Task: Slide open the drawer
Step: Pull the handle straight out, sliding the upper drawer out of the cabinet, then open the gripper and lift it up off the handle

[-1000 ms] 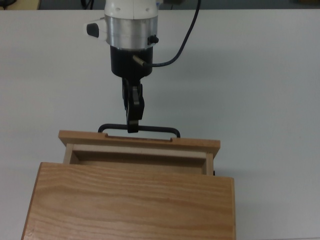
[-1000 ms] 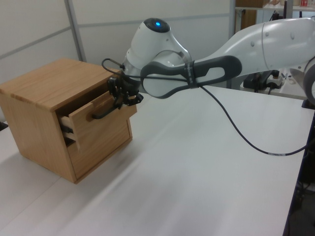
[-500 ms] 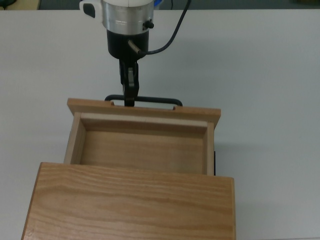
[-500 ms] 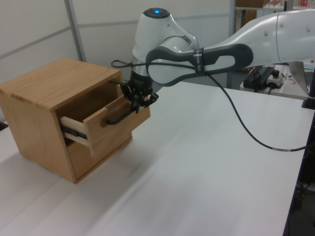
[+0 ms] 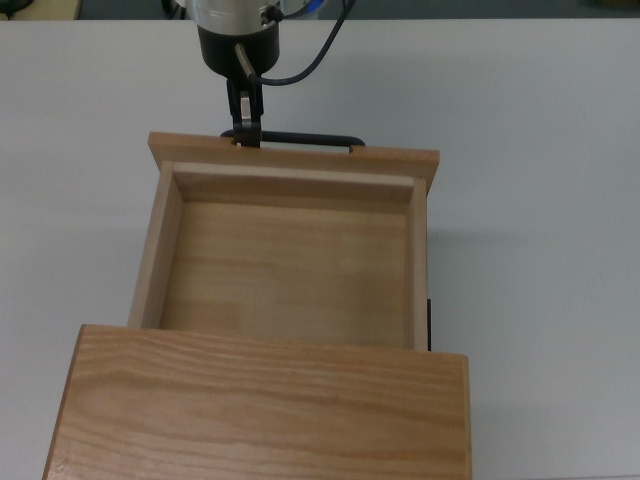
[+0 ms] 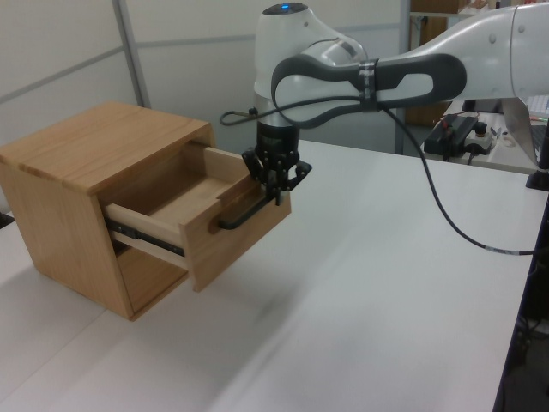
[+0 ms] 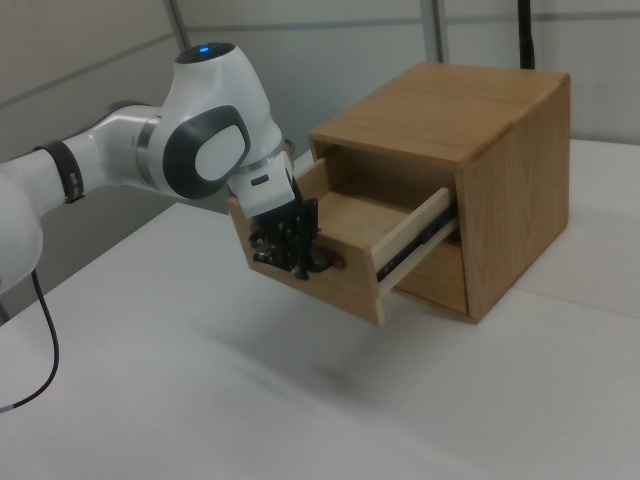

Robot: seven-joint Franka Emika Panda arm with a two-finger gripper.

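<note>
A plain white table [image 6: 360, 283] is seen, with pale wall panels behind it and a cluttered bench far back in the left view. A wooden cabinet [image 6: 77, 163] is set on the table. The drawer [image 5: 290, 255] is pulled far out of the cabinet's upper slot, and its inside is bare. Its front panel is turned away from the cabinet, toward the robot arm [image 6: 412, 73]. Its black bar handle [image 5: 300, 140] is laid flat along that panel. The handle is pinched near one end by the gripper [image 5: 244, 132].
</note>
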